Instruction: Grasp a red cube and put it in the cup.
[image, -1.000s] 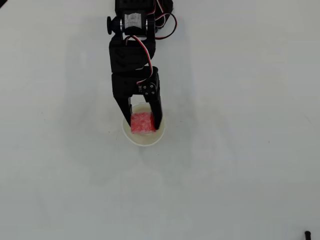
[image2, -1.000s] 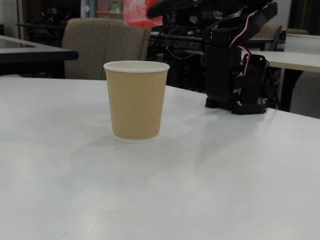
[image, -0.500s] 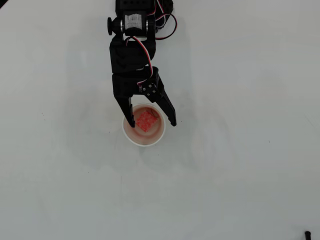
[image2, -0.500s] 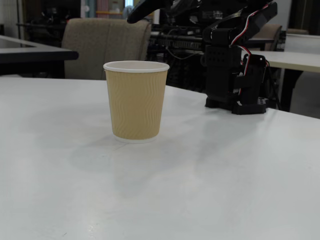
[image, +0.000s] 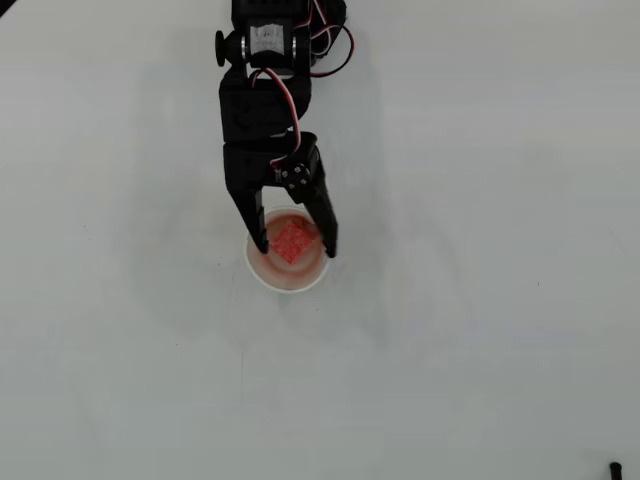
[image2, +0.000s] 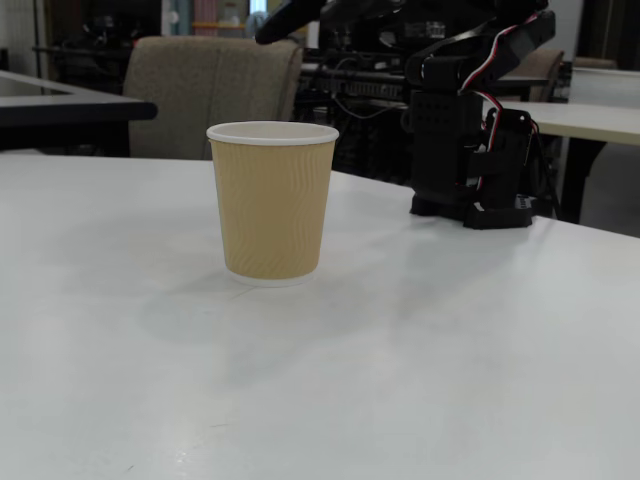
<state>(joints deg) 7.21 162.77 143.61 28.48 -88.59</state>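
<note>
With the red cube (image: 293, 240) lying inside the cup (image: 270, 275) directly below the empty, parted claw (image: 296, 247), the retreat is best done straight up, so neither finger clips the rim.

The arm (image: 262, 110) extends forward, its end effector (image: 296, 246) spread, empty.
</note>
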